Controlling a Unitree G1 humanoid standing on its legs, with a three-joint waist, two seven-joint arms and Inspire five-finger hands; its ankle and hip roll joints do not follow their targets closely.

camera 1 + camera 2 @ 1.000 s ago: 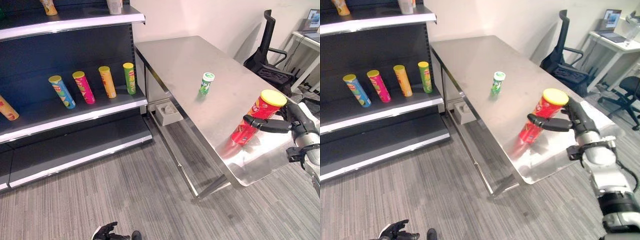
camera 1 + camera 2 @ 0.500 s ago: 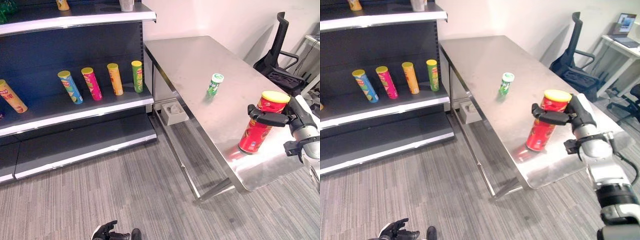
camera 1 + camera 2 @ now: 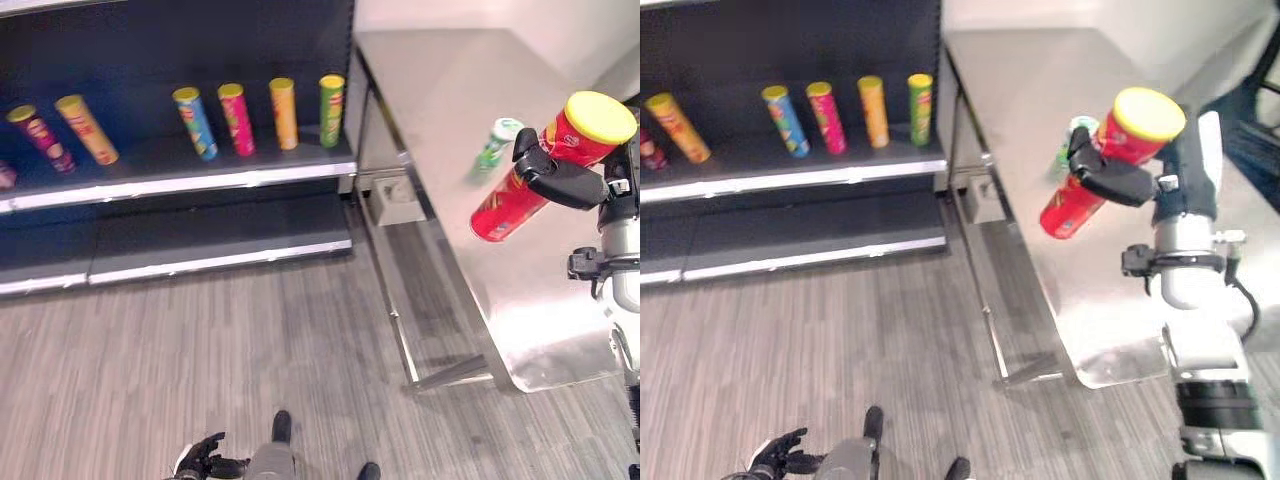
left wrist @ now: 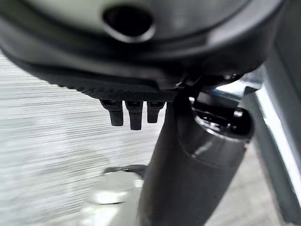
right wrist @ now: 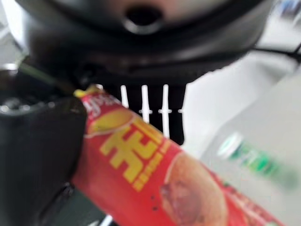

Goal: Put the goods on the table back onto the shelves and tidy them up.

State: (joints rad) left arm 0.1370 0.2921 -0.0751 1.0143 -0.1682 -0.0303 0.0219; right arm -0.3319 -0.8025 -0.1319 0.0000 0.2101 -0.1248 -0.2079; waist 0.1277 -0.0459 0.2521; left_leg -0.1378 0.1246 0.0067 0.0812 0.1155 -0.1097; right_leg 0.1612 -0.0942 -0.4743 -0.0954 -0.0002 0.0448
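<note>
Right hand (image 3: 1120, 180) clasps the tilted red canister (image 3: 545, 160) clear above the table (image 3: 440, 90); left hand (image 3: 775, 460) hangs low, fingers loosely curled, empty; risk: canister slipping, since the grip sits high near its lid.

A steel bench (image 3: 440, 110) stands just beside a dark shelf unit, on grey striped carpet (image 3: 200, 370). One small green-and-white can (image 3: 497, 142) stands on the bench top, well back from the near edge. On the middle shelf (image 3: 180, 170) a row of tall crisp tubes leans back: green (image 3: 331, 110), orange (image 3: 284, 112), pink (image 3: 236, 118) and blue (image 3: 194, 122) close together near the shelf's bench end, then an orange one (image 3: 84, 128) and a dark red one (image 3: 38, 138) further along. A grey box (image 3: 393, 198) sits on the carpet under the bench.
</note>
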